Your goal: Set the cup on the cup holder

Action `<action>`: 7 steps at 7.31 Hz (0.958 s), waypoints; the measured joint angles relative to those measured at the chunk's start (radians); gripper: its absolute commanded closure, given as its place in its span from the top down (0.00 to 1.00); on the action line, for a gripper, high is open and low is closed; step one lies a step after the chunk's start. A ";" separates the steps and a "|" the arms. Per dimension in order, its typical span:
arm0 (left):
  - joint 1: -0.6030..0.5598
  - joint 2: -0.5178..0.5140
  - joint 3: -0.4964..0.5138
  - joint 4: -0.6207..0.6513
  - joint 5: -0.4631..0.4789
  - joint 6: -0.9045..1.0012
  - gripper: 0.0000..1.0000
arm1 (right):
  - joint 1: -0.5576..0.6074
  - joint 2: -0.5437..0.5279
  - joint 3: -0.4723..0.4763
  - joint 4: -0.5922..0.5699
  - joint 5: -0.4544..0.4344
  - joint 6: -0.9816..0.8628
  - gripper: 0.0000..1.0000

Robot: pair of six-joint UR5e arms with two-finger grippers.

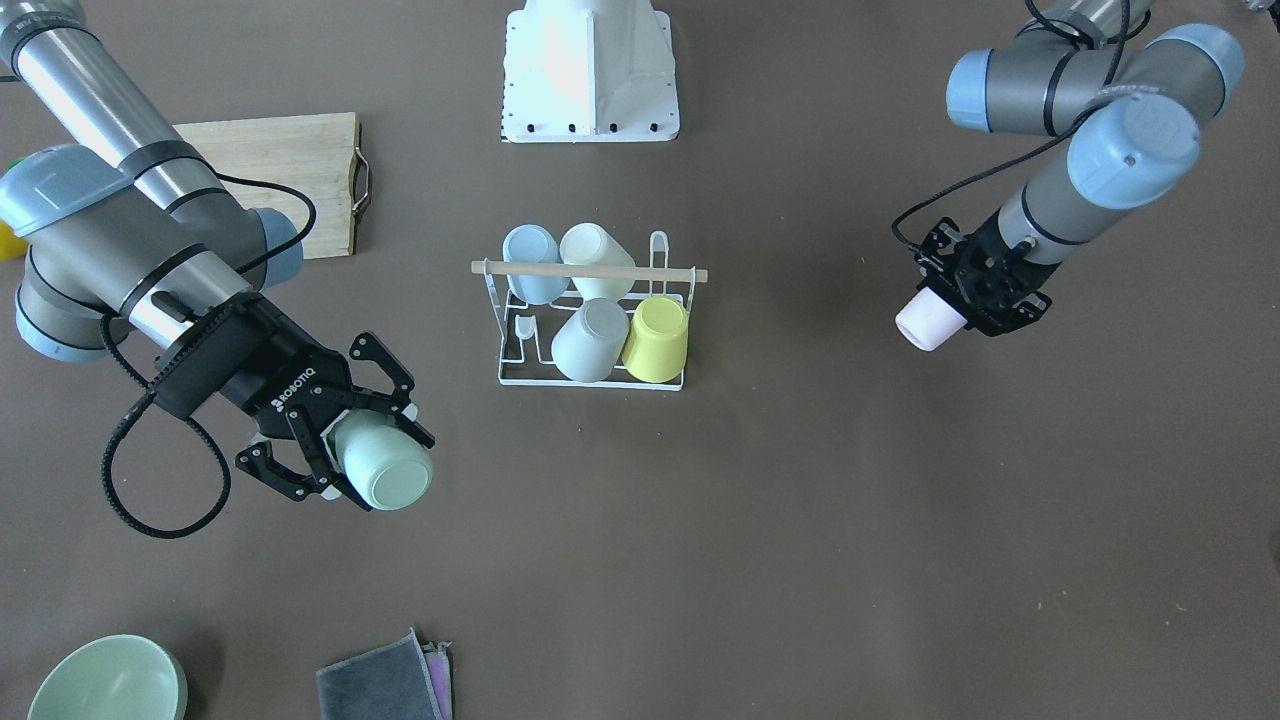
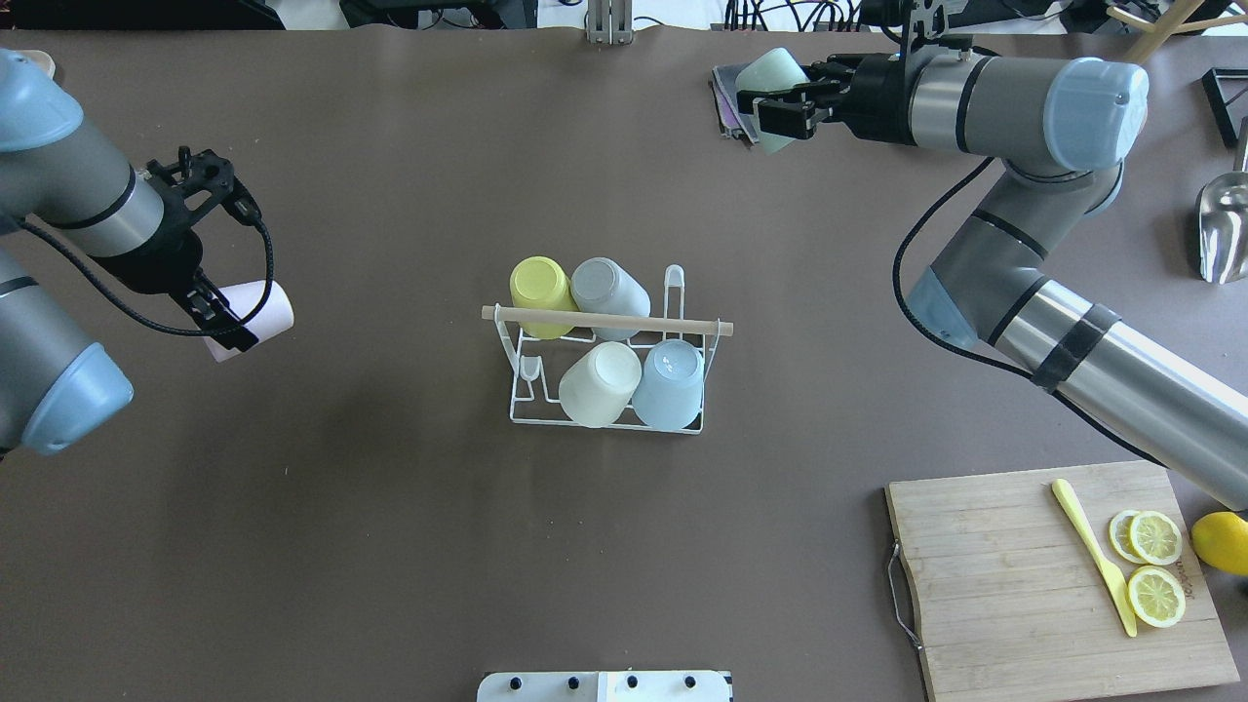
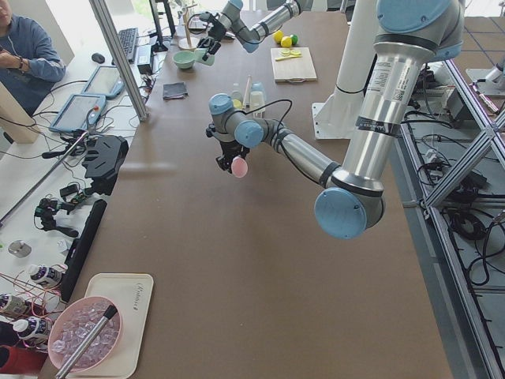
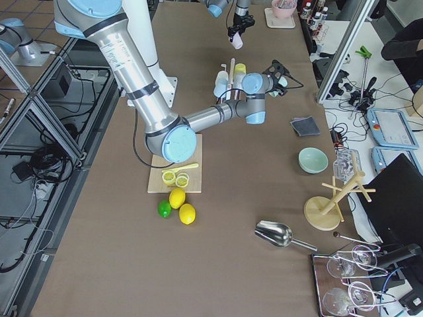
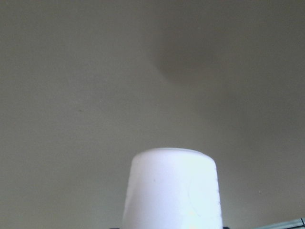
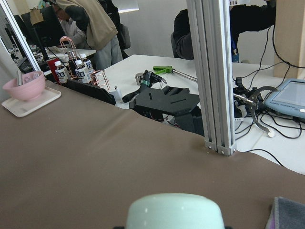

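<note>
The cup holder [image 2: 604,320] is a white wire rack with a wooden rod, standing mid-table; it also shows in the front-facing view [image 1: 590,271]. It holds a yellow cup [image 2: 541,283], a grey cup [image 2: 609,285], a cream cup [image 2: 597,383] and a light blue cup [image 2: 671,383]. My left gripper [image 2: 229,327] is shut on a pale pink cup [image 2: 255,308], held upright above the table, far left of the rack. My right gripper [image 2: 770,102] is shut on a mint green cup [image 1: 385,465], held in the air beyond the rack's right side.
A wooden cutting board [image 2: 1004,575] with lemon slices and a yellow knife lies at the near right, with a lemon [image 2: 1224,541] beside it. Folded cloths [image 1: 385,680], a green bowl [image 1: 105,680] and a metal scoop [image 2: 1224,229] lie near the edges.
</note>
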 measured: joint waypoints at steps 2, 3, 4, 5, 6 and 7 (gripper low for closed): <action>0.053 0.217 -0.175 -0.460 0.030 -0.224 0.34 | -0.041 -0.006 -0.003 0.153 -0.018 0.089 0.00; 0.067 0.311 -0.233 -0.649 0.077 -0.266 0.34 | -0.069 -0.004 -0.009 0.228 -0.018 0.114 0.00; 0.075 0.355 -0.250 -0.814 0.147 -0.309 0.35 | -0.098 -0.001 -0.019 0.304 -0.023 0.121 0.00; 0.088 0.357 -0.238 -0.954 0.232 -0.343 0.35 | -0.128 0.003 -0.031 0.369 -0.041 0.116 0.00; 0.109 0.334 -0.207 -1.073 0.328 -0.358 0.35 | -0.149 0.007 -0.042 0.409 -0.074 0.090 0.00; 0.151 0.292 -0.163 -1.170 0.439 -0.361 0.35 | -0.164 0.020 -0.065 0.424 -0.118 0.043 0.00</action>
